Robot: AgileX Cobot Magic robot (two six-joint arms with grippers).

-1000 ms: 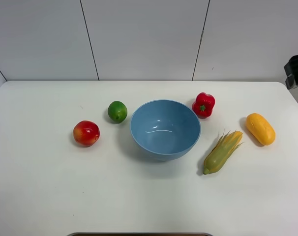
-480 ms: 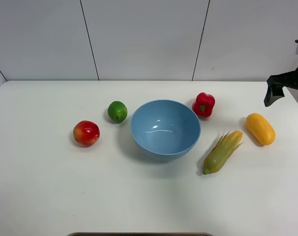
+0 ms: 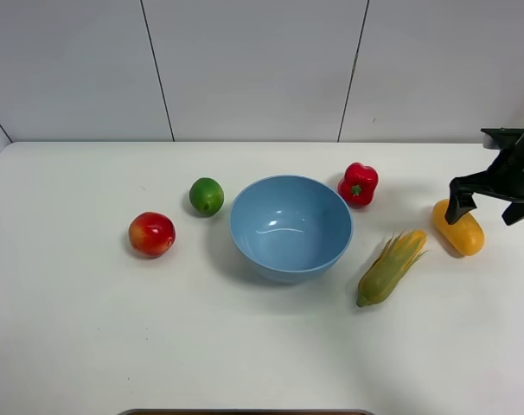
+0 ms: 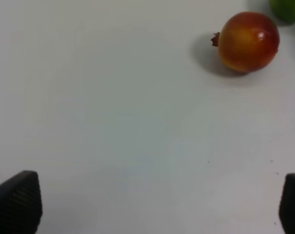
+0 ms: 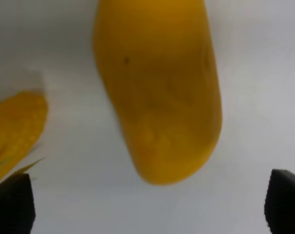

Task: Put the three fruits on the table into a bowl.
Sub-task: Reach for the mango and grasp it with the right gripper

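Note:
The light-blue bowl (image 3: 290,251) stands empty mid-table. To its left lie the red apple-like fruit (image 3: 151,234) and the green lime (image 3: 206,195); the orange-yellow mango (image 3: 463,235) lies at the right. My right gripper (image 3: 485,210) hovers open just above the mango. In the right wrist view the mango (image 5: 157,87) lies ahead of the open gripper (image 5: 147,202), untouched. The left wrist view shows the left gripper (image 4: 155,204) open over bare table (image 4: 113,122), with the apple (image 4: 248,41) and the lime's edge (image 4: 287,7) some way ahead. The left arm is outside the high view.
A red bell pepper (image 3: 358,184) sits against the bowl's far right side. A corn cob (image 3: 390,266) lies between the bowl and the mango, its tip (image 5: 13,131) close to the right gripper's finger. The white table (image 3: 158,337) spreads wide at the front.
The right gripper has come in from the right edge, moved down and left to just above the mango, and spread its fingers wider. The fruits and bowl have not moved.

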